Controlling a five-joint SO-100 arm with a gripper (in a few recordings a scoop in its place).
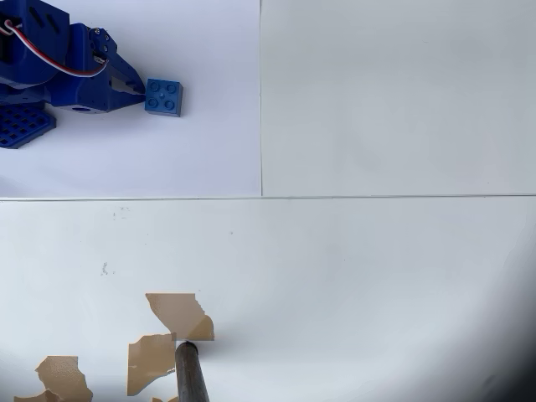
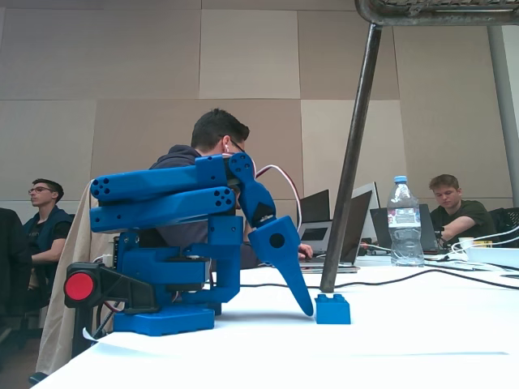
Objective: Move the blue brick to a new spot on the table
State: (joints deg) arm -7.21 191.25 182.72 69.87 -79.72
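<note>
Your blue brick [image 1: 164,96] is a small square piece with four round studs on top, sitting flat on the white paper sheet [image 1: 209,151] at the upper left of the desk [image 1: 377,276] in the overhead view. The gripper [image 1: 134,86] points down at its left edge, tips just beside or touching it; its fingers are together. Torn brown tape patches [image 1: 177,314] and a dark metal pole [image 1: 191,373] lie near the bottom. In the fixed view, a water bottle [image 2: 403,220] stands behind.

ahead of jaws: blue brick [image 1: 164,96] blocks, just at the tips
beyond brick: bare desk [image 1: 377,100]
far side: slanted metal pole [image 2: 350,162]
</note>
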